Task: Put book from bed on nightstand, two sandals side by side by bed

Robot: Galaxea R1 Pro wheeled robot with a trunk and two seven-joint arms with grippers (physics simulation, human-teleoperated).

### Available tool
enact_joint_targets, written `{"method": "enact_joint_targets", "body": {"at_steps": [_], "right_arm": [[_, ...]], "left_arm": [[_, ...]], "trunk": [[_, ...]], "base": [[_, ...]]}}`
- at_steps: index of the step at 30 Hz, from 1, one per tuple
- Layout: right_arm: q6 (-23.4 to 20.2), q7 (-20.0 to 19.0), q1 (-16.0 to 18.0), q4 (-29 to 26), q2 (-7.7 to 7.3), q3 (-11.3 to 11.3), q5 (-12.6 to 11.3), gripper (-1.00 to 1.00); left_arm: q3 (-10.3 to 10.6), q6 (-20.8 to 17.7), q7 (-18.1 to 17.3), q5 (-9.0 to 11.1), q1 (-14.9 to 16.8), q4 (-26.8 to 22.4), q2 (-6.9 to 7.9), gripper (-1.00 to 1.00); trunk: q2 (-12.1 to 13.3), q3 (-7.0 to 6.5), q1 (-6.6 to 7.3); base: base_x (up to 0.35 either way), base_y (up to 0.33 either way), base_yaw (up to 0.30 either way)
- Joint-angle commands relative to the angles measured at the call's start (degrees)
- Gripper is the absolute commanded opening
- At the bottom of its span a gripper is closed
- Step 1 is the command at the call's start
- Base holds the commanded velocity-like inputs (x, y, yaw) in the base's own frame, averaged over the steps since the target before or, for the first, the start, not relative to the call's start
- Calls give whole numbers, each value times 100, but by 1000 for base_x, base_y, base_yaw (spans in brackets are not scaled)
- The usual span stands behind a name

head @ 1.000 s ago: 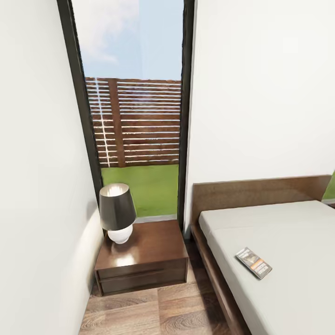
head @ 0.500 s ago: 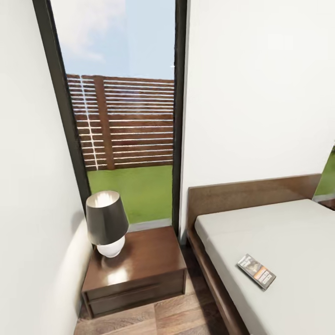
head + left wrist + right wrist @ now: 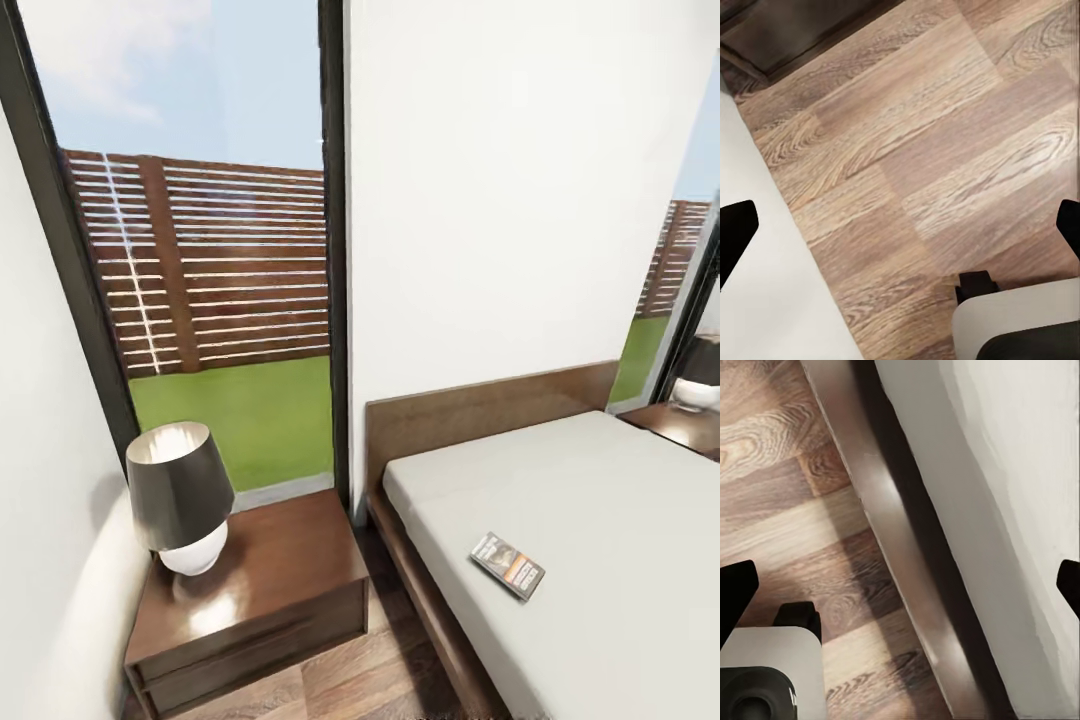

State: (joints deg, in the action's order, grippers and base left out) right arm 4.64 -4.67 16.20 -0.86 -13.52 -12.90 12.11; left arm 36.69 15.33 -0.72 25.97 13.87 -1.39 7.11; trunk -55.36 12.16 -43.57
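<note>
1. As the view has swung right, a second nightstand (image 3: 690, 425) has come into sight.
2. Book (image 3: 508, 565) lies on the bed (image 3: 600, 520), beyond both claws (fingers spread, empty).
3. Left claw (image 3: 900, 225) hangs over floor, right claw (image 3: 900, 581) over the bed's edge.

White walls (image 3: 500, 200), tall window (image 3: 200, 250), wood floor (image 3: 930, 150), lamp (image 3: 180, 495)
</note>
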Motion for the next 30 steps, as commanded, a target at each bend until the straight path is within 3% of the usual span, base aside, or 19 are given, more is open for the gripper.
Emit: {"method": "enact_joint_targets", "body": {"at_steps": [1, 19, 30], "right_arm": [[19, -17, 6, 7, -1, -49, 51, 100], [19, -17, 6, 7, -1, -47, 52, 100], [19, -17, 6, 7, -1, -48, 54, 100]], "left_arm": [[49, 14, -7, 57, 2, -1, 2, 100], [49, 22, -7, 42, 2, -1, 1, 100], [49, 22, -6, 43, 2, -1, 1, 100]], "trunk": [[-5, 8, 0], [-5, 8, 0], [-5, 8, 0]], "base": [[4, 1, -287], [80, 41, -282], [160, 105, -73]]}}
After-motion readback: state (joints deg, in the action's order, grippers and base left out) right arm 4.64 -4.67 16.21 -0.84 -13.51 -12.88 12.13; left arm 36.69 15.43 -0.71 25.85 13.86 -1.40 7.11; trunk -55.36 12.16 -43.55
